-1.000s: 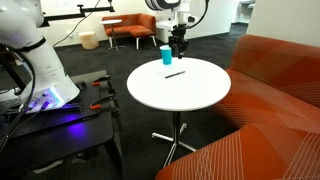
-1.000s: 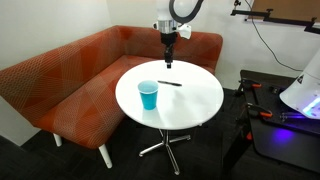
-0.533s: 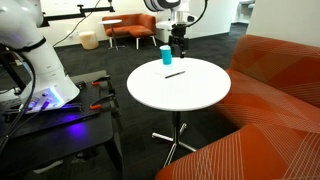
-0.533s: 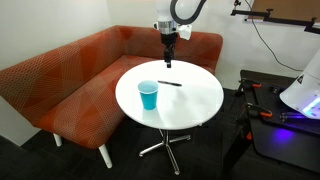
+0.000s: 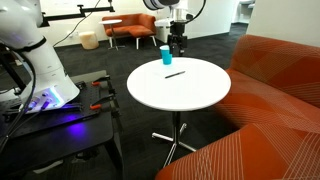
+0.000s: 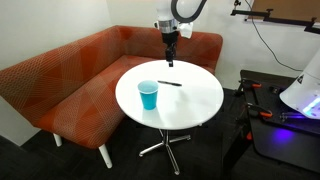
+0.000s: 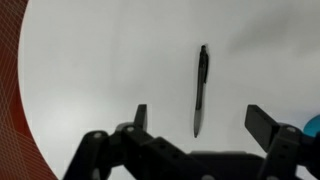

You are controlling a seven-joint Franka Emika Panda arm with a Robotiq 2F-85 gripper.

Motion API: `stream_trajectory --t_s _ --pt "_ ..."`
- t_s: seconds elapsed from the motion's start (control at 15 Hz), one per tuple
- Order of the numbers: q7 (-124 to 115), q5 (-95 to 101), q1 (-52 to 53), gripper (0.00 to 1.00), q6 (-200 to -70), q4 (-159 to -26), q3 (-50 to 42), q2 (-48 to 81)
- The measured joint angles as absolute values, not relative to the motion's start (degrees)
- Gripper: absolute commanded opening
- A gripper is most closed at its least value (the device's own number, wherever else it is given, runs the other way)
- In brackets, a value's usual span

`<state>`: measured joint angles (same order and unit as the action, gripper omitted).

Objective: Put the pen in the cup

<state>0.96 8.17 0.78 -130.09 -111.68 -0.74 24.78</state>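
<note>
Gripper [image 7: 200,120] is hovering above the worktop [image 7: 90,70], spread wide and carrying nothing. Pen [image 7: 200,88] is lying flat right below it, lengthwise between the two fingers [image 7: 140,116], so closing would be squeezing across the barrel. Most of the pen is reaching out ahead of the gripper; only its near end is sitting on the closing line. Cup [image 6: 149,96] is standing upright off to the gripper's side, well apart from the pen, opening up.

Risks, as judged:
- Grabbing at the near end: the pen would be hanging off-centre and could be swinging or slipping during the lift.
- Pen is thin and flat on the worktop: coming down short means closing on air; coming down too far means the fingertips are jamming into the worktop.
- One finger touching first could be rolling the round barrel away.
- At the cup: a tilted pen could be catching the rim and tipping the small, probably light cup.
</note>
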Motion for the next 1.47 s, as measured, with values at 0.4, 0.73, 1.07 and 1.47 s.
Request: stream_trajectory --t_s 0.4,0.73,1.07,1.47 --pt "1.0 8.0 0.7 1.00 -130.7 -112.5 -0.6 25.6" --pt "1.0 8.0 0.7 1.00 -132.2 -112.7 -0.6 28.2" --pt "1.0 7.9 0.6 1.00 -132.3 -112.3 -0.6 30.5" --pt "1.0 7.8 0.6 1.00 -134.0 -111.7 -0.4 32.9"
